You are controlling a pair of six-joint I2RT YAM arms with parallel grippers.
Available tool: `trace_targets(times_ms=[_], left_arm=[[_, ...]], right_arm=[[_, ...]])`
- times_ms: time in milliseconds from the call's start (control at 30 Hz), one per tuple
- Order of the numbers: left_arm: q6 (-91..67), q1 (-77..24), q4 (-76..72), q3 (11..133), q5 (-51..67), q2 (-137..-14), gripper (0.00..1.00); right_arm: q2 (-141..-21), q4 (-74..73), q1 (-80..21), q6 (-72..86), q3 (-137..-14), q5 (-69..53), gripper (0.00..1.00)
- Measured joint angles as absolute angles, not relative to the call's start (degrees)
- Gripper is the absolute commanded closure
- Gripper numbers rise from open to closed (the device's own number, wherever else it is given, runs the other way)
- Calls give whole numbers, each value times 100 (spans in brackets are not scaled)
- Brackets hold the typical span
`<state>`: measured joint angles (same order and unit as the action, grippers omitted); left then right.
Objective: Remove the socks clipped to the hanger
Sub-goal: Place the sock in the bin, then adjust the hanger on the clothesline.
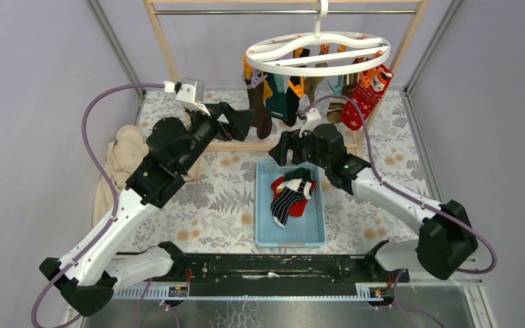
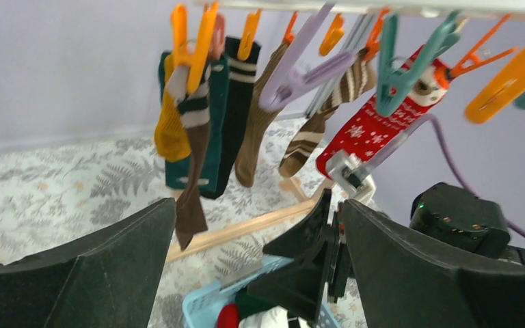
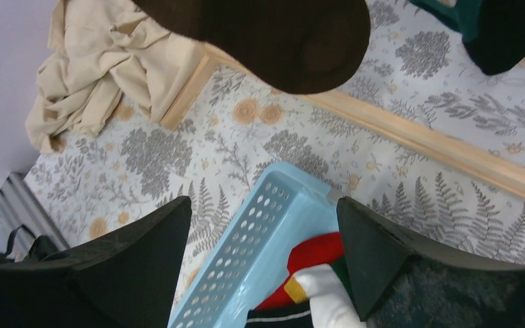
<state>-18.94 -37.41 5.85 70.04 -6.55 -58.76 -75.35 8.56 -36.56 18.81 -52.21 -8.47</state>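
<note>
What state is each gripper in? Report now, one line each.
Left gripper: open, empty, facing the hanging socks.
Right gripper: open, empty, above the blue basket.

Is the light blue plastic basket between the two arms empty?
No, the light blue plastic basket holds a black-and-white striped sock lying on top of a red sock.

Robot test cell: plain lilac walls (image 1: 34, 68), aluminium corner posts (image 1: 116, 48), fern-print tabletop (image 1: 212, 198).
</note>
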Motion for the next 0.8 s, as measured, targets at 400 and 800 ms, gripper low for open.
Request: trace_targets(times_ms=[400,800], left_arm=[[-2528,-3743,1551,6388,-1516,-5675,1],[-2917,-3741,2233,5898,-1997,-5468,1]], right_arm=[[-8641,1809,-4086,1649,-5808,145,15],[-9585,2357,-4132,1586,-6477,545,13]])
